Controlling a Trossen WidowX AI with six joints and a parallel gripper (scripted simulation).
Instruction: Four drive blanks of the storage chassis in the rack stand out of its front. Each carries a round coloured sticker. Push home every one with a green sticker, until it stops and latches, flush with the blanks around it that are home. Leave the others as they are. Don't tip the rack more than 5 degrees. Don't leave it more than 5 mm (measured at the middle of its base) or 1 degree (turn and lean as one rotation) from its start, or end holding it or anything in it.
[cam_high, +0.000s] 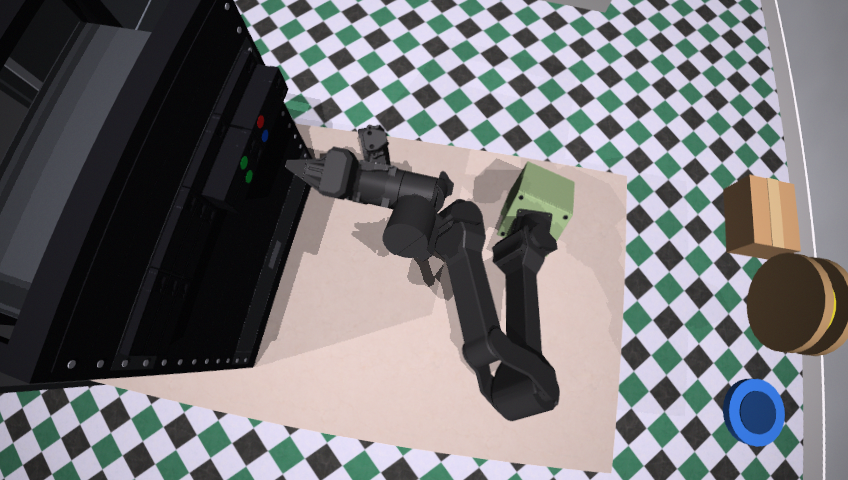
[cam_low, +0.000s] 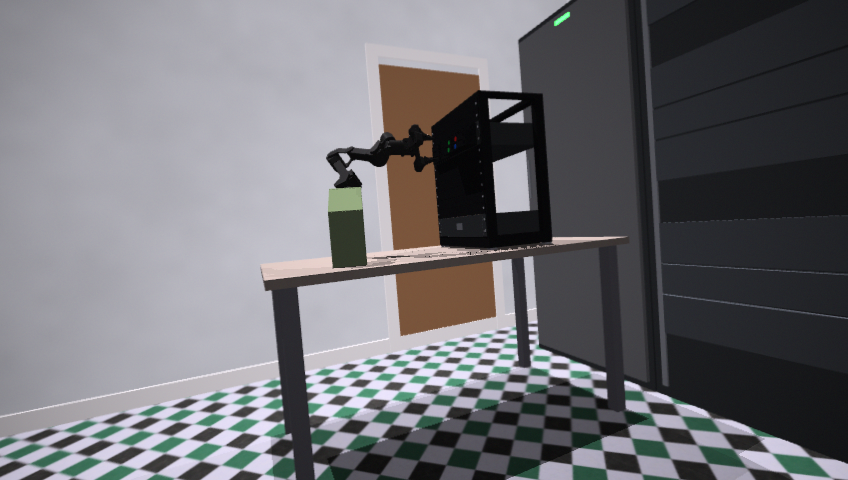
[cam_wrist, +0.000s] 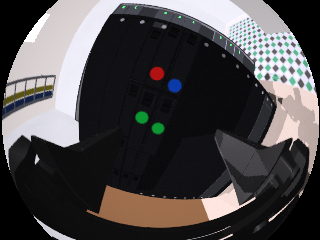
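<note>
The black rack (cam_high: 148, 196) stands on the table, its front facing my arm. Four drive blanks stand out of the chassis front in its upper part. Their stickers are red (cam_high: 260, 121), blue (cam_high: 264, 135) and two green (cam_high: 243, 161) (cam_high: 248, 176). In the wrist view the red (cam_wrist: 156, 74) and blue (cam_wrist: 175, 84) stickers sit above the two green ones (cam_wrist: 142, 118) (cam_wrist: 158, 128). My gripper (cam_high: 297, 168) is open and empty, a short way in front of the rack, level with the stickered blanks. It also shows in the exterior view (cam_low: 423, 151).
My arm's base stands on a green block (cam_high: 538, 202) on the table. On the floor beyond the table are a cardboard box (cam_high: 762, 217), a brown drum (cam_high: 797, 303) and a blue round object (cam_high: 754, 412). Tall dark cabinets (cam_low: 684, 178) stand behind the rack.
</note>
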